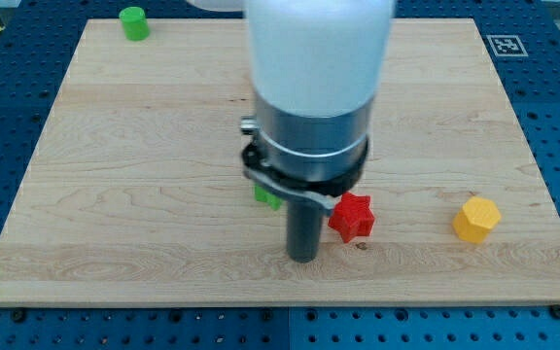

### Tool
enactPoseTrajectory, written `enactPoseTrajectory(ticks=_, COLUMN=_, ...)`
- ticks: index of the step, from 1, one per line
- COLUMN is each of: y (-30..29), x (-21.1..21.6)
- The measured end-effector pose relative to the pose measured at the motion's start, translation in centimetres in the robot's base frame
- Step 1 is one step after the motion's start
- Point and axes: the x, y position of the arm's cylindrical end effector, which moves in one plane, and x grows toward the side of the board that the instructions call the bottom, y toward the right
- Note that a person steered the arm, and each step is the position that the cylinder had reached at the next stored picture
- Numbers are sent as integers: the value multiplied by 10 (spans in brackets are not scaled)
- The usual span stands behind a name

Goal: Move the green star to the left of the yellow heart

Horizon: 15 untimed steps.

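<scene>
While our tip point(303, 258), a bare rod with no pincer to open, stood just left of the red star point(352, 217), the green star point(265, 196) sat mostly hidden behind it, probably because we were lining up a push.

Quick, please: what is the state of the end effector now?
No gripper: my tip holds nothing, just left of the red star.

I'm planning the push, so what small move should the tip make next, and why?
Probably slide my tip toward the view's left, past the half-hidden green block. The tip sits below and right of it, while the yellow block lies far right, beyond the red star.
</scene>
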Motion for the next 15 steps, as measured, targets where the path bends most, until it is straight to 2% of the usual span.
enactPoseTrajectory(ticks=2, y=-17, x=-42)
enactPoseTrajectory(ticks=4, y=-93, x=-83)
enactPoseTrajectory(ticks=5, y=-111, x=-97)
enactPoseTrajectory(ticks=6, y=-108, x=-36)
enactPoseTrajectory(ticks=7, y=-56, x=-24)
enactPoseTrajectory(ticks=8, y=-34, x=-43)
enactPoseTrajectory(ticks=10, y=-38, x=-76)
enactPoseTrajectory(ticks=13, y=-76, x=-111)
enactPoseTrajectory(ticks=15, y=-109, x=-150)
